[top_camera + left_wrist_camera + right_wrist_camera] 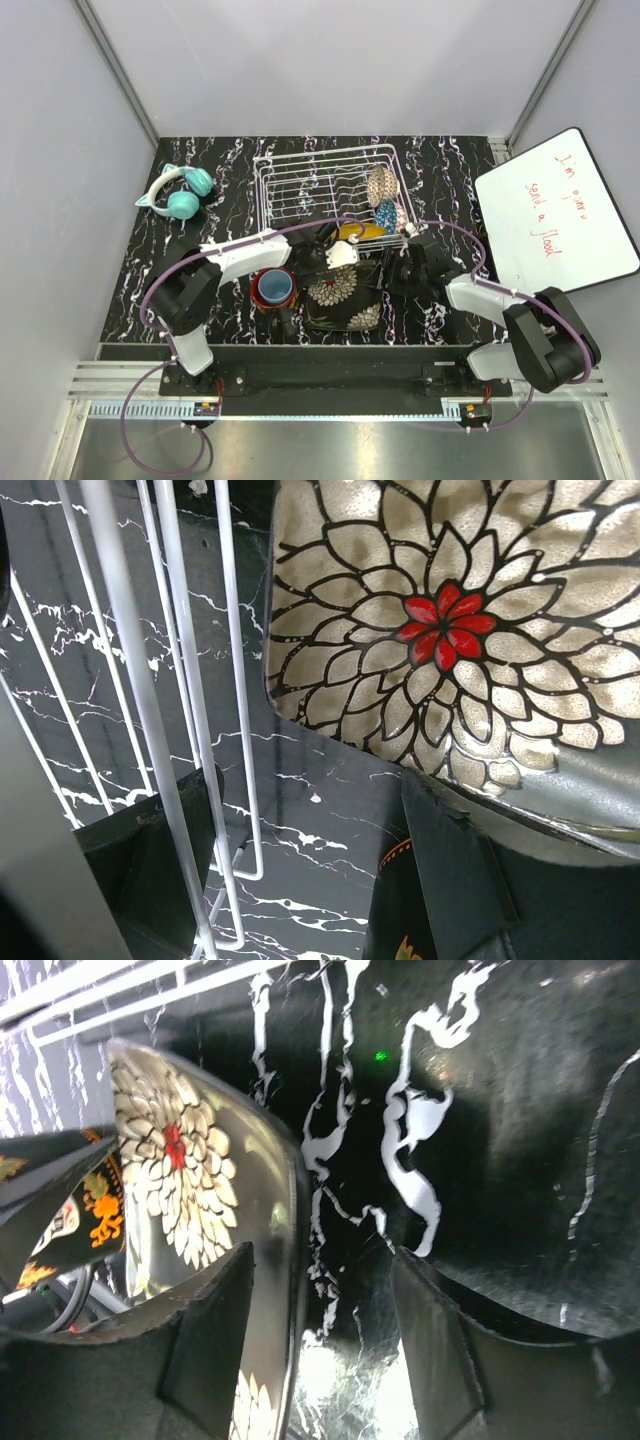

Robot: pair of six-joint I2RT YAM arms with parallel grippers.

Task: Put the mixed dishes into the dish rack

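Note:
The black square white-flowered plate point(345, 295) lies flat on the marble table in front of the dish rack point(300, 185). My right gripper point(325, 1360) is open and straddles the plate's point(190, 1160) right rim, one finger point(210, 1340) over the plate and the other over the table. My left gripper point(300, 880) is open at the plate's point(450, 630) far edge, next to the rack's wires point(190, 680), with wires and table between its fingers. The gold lattice bowl point(381, 185) and the mustard-yellow plate point(360, 231) stand in the rack. A red-rimmed mug with blue inside point(273, 287) sits left of the plate.
Teal cat-ear headphones point(178, 193) lie at the back left. A whiteboard point(555, 210) leans at the right. Grey walls close in the table on three sides. A dark surface with orange print point(90, 1210) shows beyond the plate; I cannot tell what it is.

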